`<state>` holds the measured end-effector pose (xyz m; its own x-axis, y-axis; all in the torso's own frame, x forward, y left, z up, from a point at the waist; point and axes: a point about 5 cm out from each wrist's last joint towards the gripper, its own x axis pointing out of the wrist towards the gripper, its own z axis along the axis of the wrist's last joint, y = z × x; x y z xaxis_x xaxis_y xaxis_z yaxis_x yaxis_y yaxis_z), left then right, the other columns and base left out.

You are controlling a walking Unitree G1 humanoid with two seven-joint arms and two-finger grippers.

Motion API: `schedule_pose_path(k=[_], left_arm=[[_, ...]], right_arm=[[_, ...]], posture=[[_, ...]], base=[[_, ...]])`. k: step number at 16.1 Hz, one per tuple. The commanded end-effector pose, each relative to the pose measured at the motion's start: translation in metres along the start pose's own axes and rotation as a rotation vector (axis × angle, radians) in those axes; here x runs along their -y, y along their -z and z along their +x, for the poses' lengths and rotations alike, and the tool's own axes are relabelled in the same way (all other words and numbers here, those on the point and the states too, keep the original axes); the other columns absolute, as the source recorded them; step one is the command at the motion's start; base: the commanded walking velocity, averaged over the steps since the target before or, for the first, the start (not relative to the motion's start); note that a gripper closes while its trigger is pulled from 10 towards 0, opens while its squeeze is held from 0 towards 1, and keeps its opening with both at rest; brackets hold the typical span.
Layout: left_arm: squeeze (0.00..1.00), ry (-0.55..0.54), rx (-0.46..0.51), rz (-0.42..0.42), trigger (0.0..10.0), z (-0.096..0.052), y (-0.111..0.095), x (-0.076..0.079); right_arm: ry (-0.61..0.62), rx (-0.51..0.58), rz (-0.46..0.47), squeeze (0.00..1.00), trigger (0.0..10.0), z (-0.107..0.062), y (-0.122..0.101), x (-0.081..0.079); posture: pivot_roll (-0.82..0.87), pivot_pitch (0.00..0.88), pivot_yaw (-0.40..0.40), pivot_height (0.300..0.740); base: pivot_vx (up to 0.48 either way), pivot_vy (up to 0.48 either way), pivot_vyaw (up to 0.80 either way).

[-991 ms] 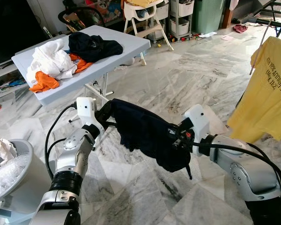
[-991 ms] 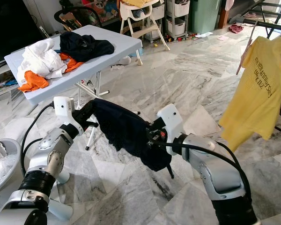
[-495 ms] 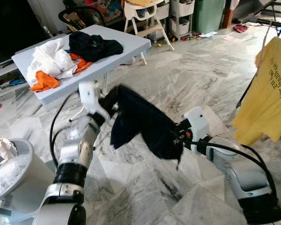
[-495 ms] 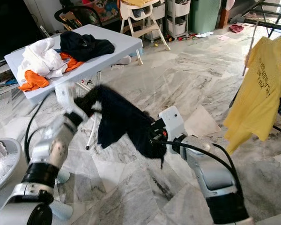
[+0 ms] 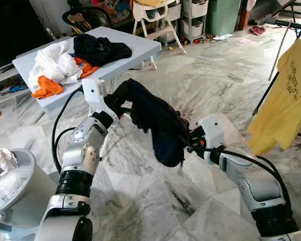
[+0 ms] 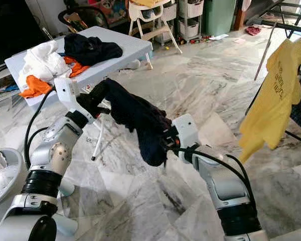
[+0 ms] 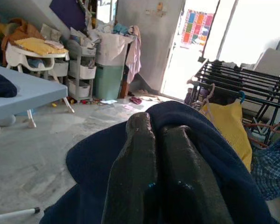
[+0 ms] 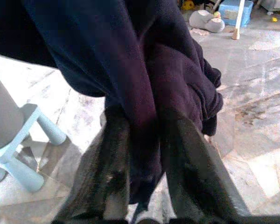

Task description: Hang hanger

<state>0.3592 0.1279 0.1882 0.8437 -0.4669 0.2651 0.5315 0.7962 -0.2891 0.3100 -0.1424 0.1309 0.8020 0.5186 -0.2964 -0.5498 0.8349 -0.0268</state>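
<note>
A dark garment (image 5: 158, 120) stretches across the middle of the frame between the left gripper (image 5: 121, 95) and the right gripper (image 5: 186, 142), blocking the space between the arms. At upper left a folding table (image 5: 140, 47) heaped with clothes (image 5: 55, 65) stands close behind. At right a yellow shirt (image 5: 286, 100) hangs. Between garment and shirt, open marble floor (image 5: 226, 85) leaves room.

Silver jointed arms, white wrist housings, black cables looping alongside, black ribbed forearm collars.

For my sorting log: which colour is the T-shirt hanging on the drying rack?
Yellow with dark lettering: the T-shirt, clearest in the left eye view.
</note>
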Motion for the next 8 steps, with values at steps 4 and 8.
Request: schedule_pose_path(k=[4, 8], left_arm=[[0.00, -0.021, 0.064, 0.015, 0.0, 0.002, -0.023, -0.004], [0.00, -0.019, 0.069, 0.013, 0.0, 0.004, -0.026, -0.002]], right_arm=[[-0.022, 0.060, 0.017, 1.00, 10.0, 0.001, -0.007, 0.003], [-0.065, 0.024, 0.059, 1.00, 10.0, -0.005, 0.014, 0.002]], posture=[[-0.17, 0.000, 0.168, 0.740], [-0.16, 0.000, 0.174, 0.740]], base=[[0.000, 0.000, 0.00], [0.000, 0.000, 0.00]])
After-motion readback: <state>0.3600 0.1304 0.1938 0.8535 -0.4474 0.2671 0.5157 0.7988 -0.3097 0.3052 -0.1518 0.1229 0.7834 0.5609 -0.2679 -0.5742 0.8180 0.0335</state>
